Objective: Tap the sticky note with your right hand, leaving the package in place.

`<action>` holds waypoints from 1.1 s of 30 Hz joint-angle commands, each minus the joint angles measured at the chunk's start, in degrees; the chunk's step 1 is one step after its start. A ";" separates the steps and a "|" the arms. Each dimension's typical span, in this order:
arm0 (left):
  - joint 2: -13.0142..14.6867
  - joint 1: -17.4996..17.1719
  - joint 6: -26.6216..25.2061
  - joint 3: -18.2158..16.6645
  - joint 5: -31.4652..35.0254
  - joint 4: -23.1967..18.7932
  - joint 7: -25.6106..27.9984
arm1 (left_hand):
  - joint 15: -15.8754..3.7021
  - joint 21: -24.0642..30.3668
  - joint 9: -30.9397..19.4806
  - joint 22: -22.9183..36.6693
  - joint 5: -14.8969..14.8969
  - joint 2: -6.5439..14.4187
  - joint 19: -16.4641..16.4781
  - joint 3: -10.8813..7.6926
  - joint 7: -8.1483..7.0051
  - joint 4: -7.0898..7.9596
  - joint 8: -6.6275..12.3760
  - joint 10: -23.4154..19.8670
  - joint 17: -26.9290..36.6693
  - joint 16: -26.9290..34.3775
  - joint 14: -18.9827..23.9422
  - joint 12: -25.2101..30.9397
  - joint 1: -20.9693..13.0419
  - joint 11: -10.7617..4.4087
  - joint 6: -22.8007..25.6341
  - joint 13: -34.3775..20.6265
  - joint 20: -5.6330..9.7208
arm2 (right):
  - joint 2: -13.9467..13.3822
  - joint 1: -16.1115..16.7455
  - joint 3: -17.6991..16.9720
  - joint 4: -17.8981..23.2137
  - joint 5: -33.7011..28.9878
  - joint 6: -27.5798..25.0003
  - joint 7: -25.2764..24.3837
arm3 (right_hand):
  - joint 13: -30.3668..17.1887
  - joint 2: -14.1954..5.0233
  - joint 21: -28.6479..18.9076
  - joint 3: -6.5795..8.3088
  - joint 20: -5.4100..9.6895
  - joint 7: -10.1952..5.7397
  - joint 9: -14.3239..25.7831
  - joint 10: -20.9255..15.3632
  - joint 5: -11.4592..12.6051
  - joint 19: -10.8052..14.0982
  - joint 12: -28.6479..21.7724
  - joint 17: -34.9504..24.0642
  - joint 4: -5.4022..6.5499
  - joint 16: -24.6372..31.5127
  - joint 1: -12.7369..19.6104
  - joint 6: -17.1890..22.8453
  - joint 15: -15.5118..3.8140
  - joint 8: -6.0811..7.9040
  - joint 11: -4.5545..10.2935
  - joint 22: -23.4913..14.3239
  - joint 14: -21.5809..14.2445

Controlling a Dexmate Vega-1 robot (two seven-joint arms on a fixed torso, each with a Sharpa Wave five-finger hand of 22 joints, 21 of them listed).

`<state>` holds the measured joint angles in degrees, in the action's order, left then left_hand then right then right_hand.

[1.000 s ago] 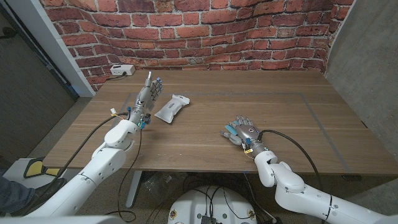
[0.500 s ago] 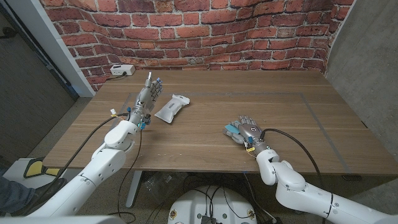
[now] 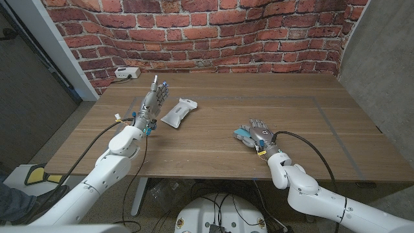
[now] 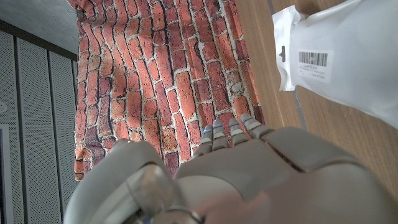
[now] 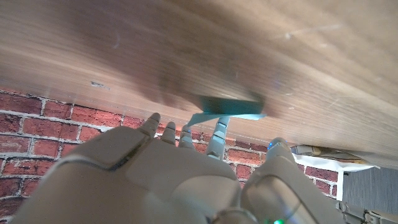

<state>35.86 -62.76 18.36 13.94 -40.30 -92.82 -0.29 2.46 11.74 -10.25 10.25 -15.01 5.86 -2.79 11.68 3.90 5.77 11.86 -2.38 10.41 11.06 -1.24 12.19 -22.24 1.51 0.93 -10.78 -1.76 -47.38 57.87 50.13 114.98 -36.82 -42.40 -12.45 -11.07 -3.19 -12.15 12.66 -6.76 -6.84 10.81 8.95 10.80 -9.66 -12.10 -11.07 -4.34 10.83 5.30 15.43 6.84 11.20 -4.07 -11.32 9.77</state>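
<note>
While the right hand (image 3: 260,136) hovers low with its fingers spread and holding nothing, the blue sticky note (image 3: 240,136) lies on the table (image 3: 213,139) right at its fingertips, one edge curled up. Whether they touch it I cannot tell, so the tap looks under way, not finished. Well apart, the white package (image 3: 176,112) lies undisturbed beside the released left hand (image 3: 154,98).

Worktop (image 3: 213,155): package (image 3: 176,112) just right of left hand (image 3: 154,99); sticky note (image 3: 242,135) under right hand (image 3: 259,136), well apart rightward.
</note>
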 commanded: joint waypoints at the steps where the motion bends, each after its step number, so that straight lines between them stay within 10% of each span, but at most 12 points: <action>1: -0.16 0.60 -0.06 0.11 0.17 0.36 0.12 | -0.09 0.02 -0.32 0.29 0.39 0.18 -0.06 0.28 0.17 -0.05 -0.16 -0.18 0.12 -0.26 -0.15 -0.03 -0.41 -0.02 0.42 -0.17 -0.21 | -1.27 0.45 -0.90 0.68 1.60 -0.78 -0.98 | -0.26 -0.13 -0.46 0.00 -0.52 0.23 0.31 0.20 0.13 -9.95 -0.39 -0.15 -0.24 0.41 0.21 -0.04 0.35 -0.03 0.08 -0.22 6.94; 33: 0.09 0.66 -0.71 0.48 0.85 -1.00 1.02 | -0.11 0.02 -0.33 0.30 0.60 0.36 -0.18 0.43 0.07 -0.05 -0.27 -0.30 0.12 -0.26 -0.10 -0.11 -0.60 -0.08 0.60 -0.17 -0.32 | -0.83 -0.84 -0.77 0.53 2.28 -3.85 -1.33 | -0.25 -0.08 -0.72 0.03 -0.88 0.10 0.31 -0.61 0.19 -9.31 -0.82 -0.13 -0.36 0.71 0.27 0.24 0.25 0.19 0.24 -0.20 5.89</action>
<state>35.74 -61.85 17.99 14.50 -39.59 -93.18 0.36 2.47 11.74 -10.25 10.25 -14.58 6.43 -2.78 11.68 3.90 5.77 11.63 -2.36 10.41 10.77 -1.25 12.19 -22.81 1.53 1.34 -10.78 -1.75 -48.60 57.57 49.79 115.64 -34.92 -44.79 -13.52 -11.07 -3.19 -12.60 12.65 -7.07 -6.87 10.92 8.73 10.80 -9.98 -12.54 -11.06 -4.34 11.27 5.30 15.42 6.84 10.98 -3.85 -11.32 9.77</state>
